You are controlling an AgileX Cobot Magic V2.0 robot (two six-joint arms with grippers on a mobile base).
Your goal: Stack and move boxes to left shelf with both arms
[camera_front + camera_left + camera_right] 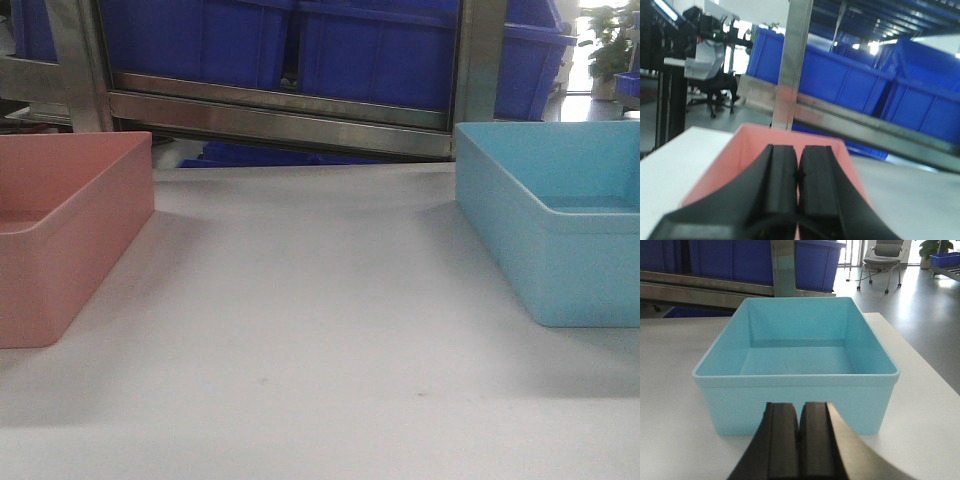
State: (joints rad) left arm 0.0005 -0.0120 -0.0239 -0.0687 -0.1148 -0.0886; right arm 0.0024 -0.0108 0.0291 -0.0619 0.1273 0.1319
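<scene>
The salmon-pink box (pixel 60 230) is sitting at the left side of the white table (pixel 300 360), and the light sky-blue box (pixel 560 235) is sitting at the right side, well apart from it. Both are resting upright and open-topped, neither stacked on the other. Behind the table the steel shelf (pixel 280 115) is showing its flat front rail, with dark blue ribbed crates (pixel 300 45) standing above it. The left tool (pixel 799 150) is hovering at the near end of the pink box, its two black fingers pressing together with nothing between them. The right tool (pixel 800 412) is hanging just before the blue box's near wall, its fingers likewise closed on nothing and not touching the box.
</scene>
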